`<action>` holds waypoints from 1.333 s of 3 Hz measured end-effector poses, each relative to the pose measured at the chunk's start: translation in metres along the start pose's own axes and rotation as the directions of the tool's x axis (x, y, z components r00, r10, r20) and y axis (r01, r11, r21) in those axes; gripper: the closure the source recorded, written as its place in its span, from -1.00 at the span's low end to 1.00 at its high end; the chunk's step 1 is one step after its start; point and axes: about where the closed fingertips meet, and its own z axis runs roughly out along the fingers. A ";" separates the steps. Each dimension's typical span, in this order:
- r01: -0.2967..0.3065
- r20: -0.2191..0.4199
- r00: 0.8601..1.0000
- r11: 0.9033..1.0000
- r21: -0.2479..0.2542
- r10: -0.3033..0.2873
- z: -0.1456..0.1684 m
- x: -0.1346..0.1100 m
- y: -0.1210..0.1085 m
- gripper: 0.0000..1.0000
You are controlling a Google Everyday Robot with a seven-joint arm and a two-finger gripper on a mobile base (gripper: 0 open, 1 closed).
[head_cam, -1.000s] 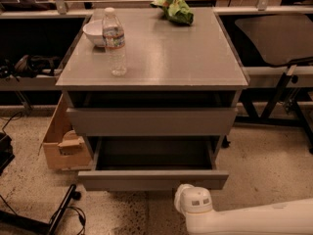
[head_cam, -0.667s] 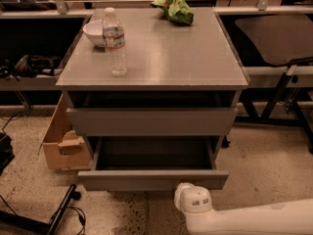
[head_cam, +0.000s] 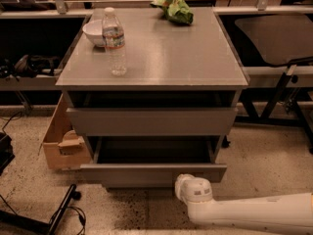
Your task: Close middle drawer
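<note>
The middle drawer point(head_cam: 151, 173) of the grey cabinet is pulled far out, and its empty grey box shows behind the flat front panel. My white arm comes in from the bottom right. My gripper point(head_cam: 187, 181) is at the arm's rounded end, right at the lower right edge of that drawer's front. Its fingers are hidden behind the wrist. The drawer front above point(head_cam: 151, 121) stands nearly shut under the cabinet top point(head_cam: 166, 58).
A water bottle point(head_cam: 114, 40), a white bowl point(head_cam: 94, 32) and a green bag point(head_cam: 175, 9) sit on the cabinet top. A cardboard box point(head_cam: 61, 141) stands on the floor left of the cabinet. Cables and a black stand lie at the lower left. Dark tables flank both sides.
The arm's end has moved slightly toward the open drawer's front. The drawer itself looks a little less far out than before.
</note>
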 end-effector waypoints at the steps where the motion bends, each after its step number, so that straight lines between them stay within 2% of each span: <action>1: 0.013 0.013 1.000 1.000 0.013 -0.014 0.017 -0.003 -0.026 1.00; 2: 0.021 0.020 1.000 0.999 0.029 -0.021 0.031 -0.004 -0.053 1.00; 3: 0.023 0.022 0.999 0.999 0.035 -0.023 0.034 -0.003 -0.061 0.64; 4: 0.023 0.022 0.999 0.999 0.035 -0.023 0.034 -0.003 -0.061 0.18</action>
